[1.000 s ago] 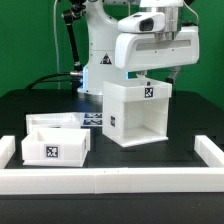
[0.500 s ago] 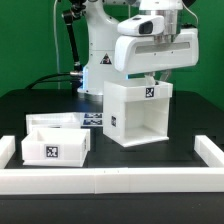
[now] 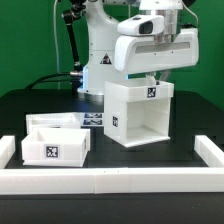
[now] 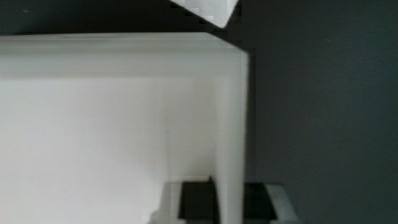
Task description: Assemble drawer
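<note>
The white cube housing [image 3: 138, 112] stands upright right of centre, its open front facing the camera and a tag on top. My gripper [image 3: 158, 78] is at its top far edge. In the wrist view the gripper [image 4: 230, 203] straddles one thin white wall of the housing [image 4: 107, 120], with a dark finger [image 4: 196, 203] against each side, shut on it. Two shallow white trays sit on the exterior view's left: the front one [image 3: 55, 150] shows a tag, and the other [image 3: 58, 123] lies just behind it.
The marker board [image 3: 97, 119] lies flat between the trays and the housing. A low white rail [image 3: 110, 180] edges the table's front and both sides. The robot's base [image 3: 98, 60] and cables stand behind the housing.
The arm's hand has held still over the housing while the gripper closed. The housing has shifted slightly right; the trays have not moved.
</note>
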Controlling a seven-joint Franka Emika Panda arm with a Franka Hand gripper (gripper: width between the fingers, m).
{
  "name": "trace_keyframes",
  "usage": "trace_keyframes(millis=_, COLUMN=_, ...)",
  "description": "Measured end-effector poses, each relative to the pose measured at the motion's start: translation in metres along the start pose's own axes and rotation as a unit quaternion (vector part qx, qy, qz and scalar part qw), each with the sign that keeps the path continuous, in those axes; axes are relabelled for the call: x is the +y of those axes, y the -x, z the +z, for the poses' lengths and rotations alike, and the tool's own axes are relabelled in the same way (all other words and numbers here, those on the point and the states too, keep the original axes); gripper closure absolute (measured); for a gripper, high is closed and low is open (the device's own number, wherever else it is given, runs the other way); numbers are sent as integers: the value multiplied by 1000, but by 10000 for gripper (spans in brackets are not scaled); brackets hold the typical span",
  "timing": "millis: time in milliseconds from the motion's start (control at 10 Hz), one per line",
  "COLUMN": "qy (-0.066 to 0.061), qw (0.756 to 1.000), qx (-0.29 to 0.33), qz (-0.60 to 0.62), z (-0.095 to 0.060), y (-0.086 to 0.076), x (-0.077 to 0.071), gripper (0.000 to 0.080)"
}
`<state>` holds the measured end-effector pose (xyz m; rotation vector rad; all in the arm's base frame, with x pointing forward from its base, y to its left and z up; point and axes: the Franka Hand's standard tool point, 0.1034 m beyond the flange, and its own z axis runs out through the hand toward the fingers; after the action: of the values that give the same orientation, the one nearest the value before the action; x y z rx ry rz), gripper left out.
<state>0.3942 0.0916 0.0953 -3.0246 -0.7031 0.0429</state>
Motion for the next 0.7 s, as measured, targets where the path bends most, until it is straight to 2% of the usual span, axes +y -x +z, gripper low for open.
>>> trace_keyframes(millis=300, qy=0, qw=1000, qx=0, qz=0, z=0, y=0, x=0, gripper=762)
trace_keyframes(millis=400, qy=0, qw=1000, qx=7, qz=3, z=0, y=-10, x=5, gripper=762)
trace_keyframes(millis=700, qy=3, qw=999, qx=43, qz=16, z=-2, y=-53, x=31, gripper=762)
